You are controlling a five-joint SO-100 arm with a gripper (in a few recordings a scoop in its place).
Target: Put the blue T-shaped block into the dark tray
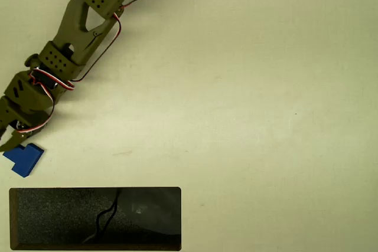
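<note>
Blue block (24,159) sits on the counter (248,116) at far left, just above the tray (147,228), not in it. End effector (13,136) touches its top edge; can't tell its state. Grasp and drop remain.

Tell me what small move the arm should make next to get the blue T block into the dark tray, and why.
Probably ease the gripper a little further onto the blue T-shaped block and close. The fingertips sit at the block's upper edge, and it lies on the table above the dark tray, not yet lifted.
</note>
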